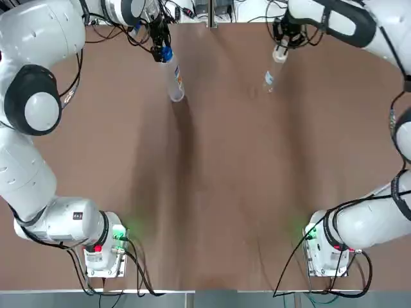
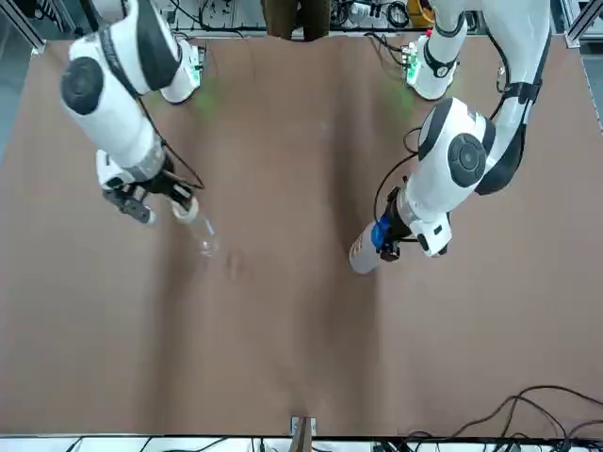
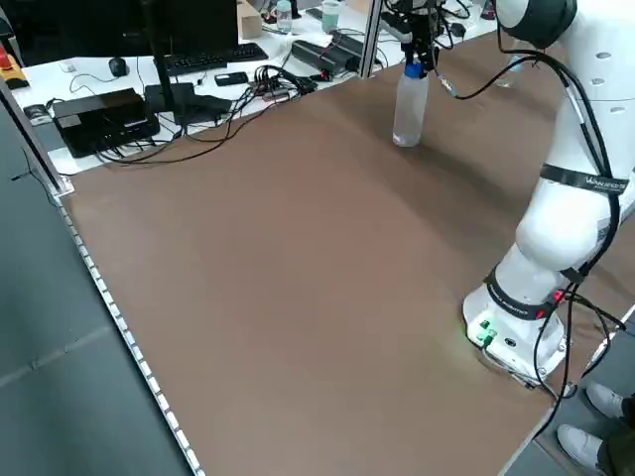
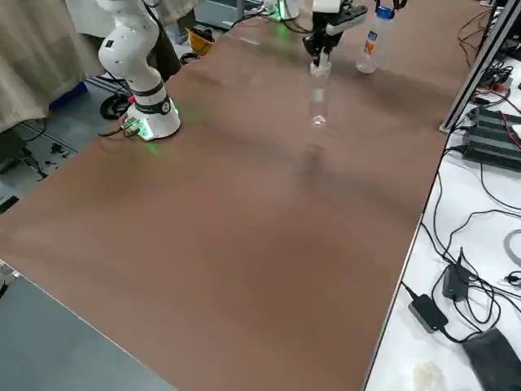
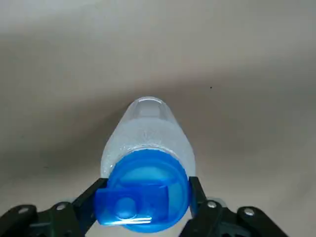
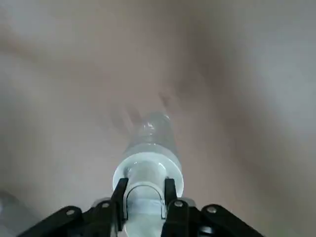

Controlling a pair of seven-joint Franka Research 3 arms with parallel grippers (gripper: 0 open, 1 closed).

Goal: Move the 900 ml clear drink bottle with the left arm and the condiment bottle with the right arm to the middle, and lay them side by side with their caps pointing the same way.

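A: State of the left claw (image 1: 163, 51)?

B: Closed on the neck of the clear drink bottle (image 1: 175, 82), just under its blue cap (image 5: 146, 191). The left wrist view showed both fingers (image 5: 92, 198) tight against the cap's sides. In the top view that grip could be seen too.

A: Where was that bottle?

B: Upright, around the middle of the table (image 1: 212, 192) front to back, on the left arm's half. The left side view showed its base, but I couldn't tell whether it touched the table surface. The top view only showed it foreshortened, with part of the label.

A: And the right claw (image 1: 280, 46)?

B: Clamped on the top end of the condiment bottle (image 1: 271, 72), a slim clear one. The right wrist view showed the fingers pinching the narrow top, with the body hanging straight down from them. The front view was too small to show that.

A: Where was it?

B: Also around the middle front to back, on the right arm's half. In the right side view it seemed to hang a little above the table, with a faint shadow beneath. The top view couldn't show that gap.

A: How did the two bottles sit relative to each other?

B: Well apart, both vertical, caps up in the claws. The front view showed the spacing best.
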